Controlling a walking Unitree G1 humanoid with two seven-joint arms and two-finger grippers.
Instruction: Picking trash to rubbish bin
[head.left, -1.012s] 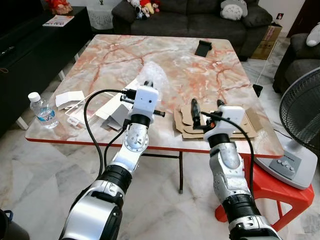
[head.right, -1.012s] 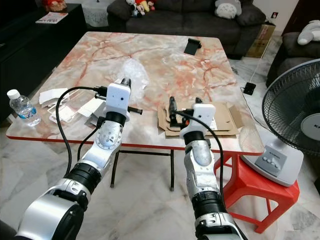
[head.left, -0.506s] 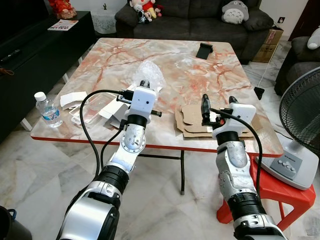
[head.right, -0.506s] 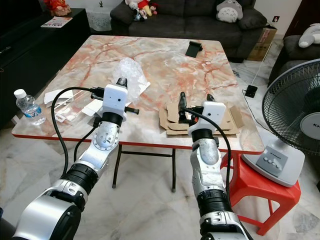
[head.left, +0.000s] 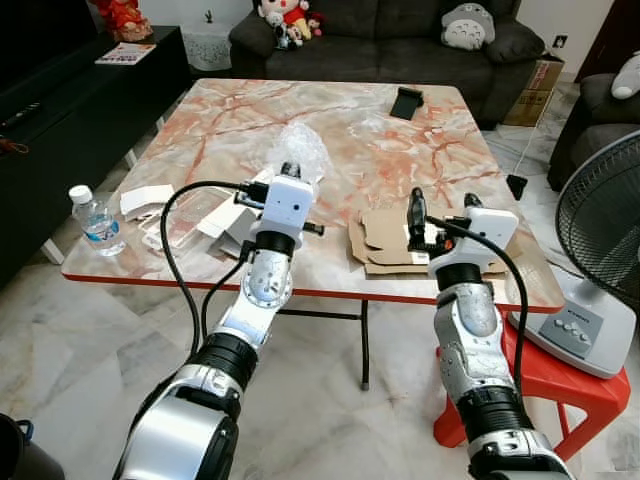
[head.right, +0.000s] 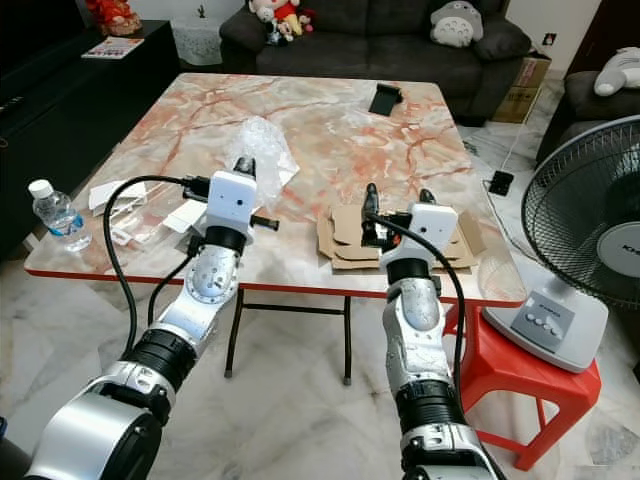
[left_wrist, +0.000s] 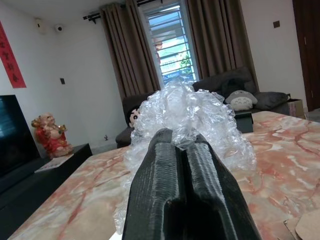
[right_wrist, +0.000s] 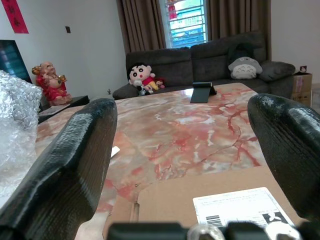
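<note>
Left gripper (left_wrist: 187, 150) is held at the near side of the marble table (head.left: 330, 110), fingers closed on the bubble wrap (head.left: 300, 150), holding it at the tips. Right gripper (head.left: 441, 208) is held over the flattened cardboard (head.left: 385, 240) near the front edge, fingers spread wide apart, nothing gripped. White paper scraps (head.left: 145, 198) and a water bottle (head.left: 93, 218) are seen at the table's left corner. A fan (head.left: 600, 230) is placed at the right.
</note>
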